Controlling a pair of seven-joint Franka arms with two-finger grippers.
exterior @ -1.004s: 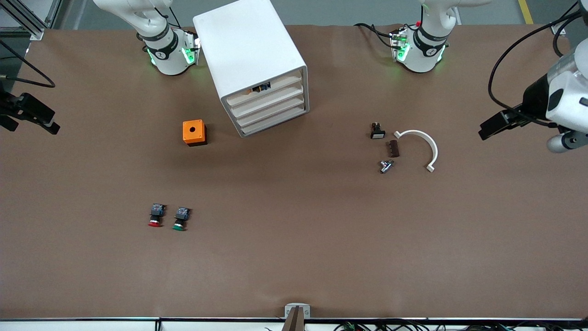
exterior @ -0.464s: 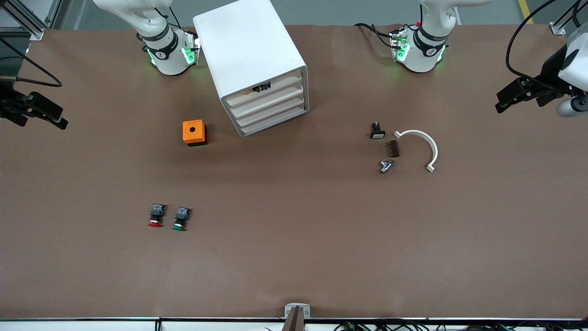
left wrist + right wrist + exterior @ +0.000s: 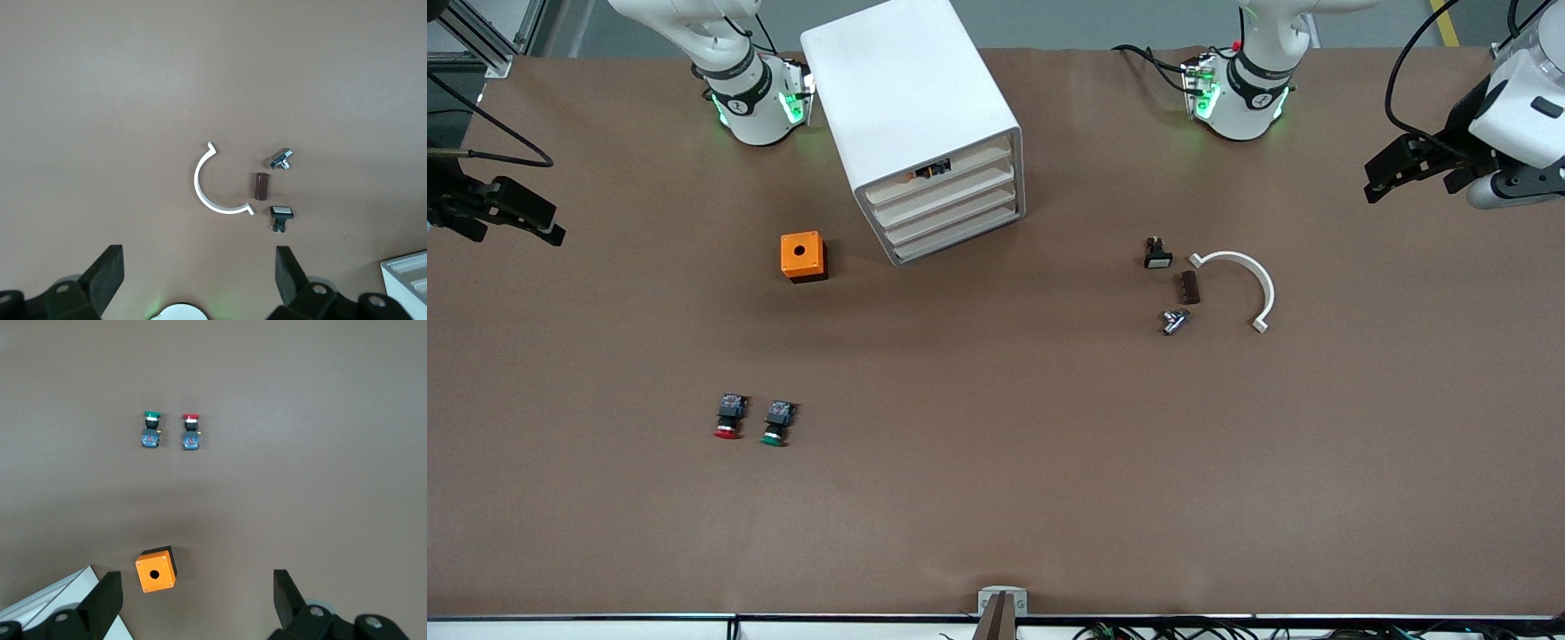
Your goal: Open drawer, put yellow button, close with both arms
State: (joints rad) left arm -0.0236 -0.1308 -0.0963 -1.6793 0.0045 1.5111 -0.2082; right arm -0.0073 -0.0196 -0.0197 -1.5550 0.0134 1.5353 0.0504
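Already the yellow button (image 3: 921,172) lies in the top drawer (image 3: 938,174) of the white cabinet (image 3: 907,98), orange cap and black body showing through the gap above the front. Drawer looks pushed in, so task seems done or nearly so. Button's long axis runs along the drawer front, cap toward the right arm's end.

Left gripper (image 3: 1405,166) hovers over the worktop (image 3: 996,498) at the left arm's end, fingers (image 3: 107,277) spread, empty. Right gripper (image 3: 503,211) at the right arm's end, fingers (image 3: 107,600) spread, empty.
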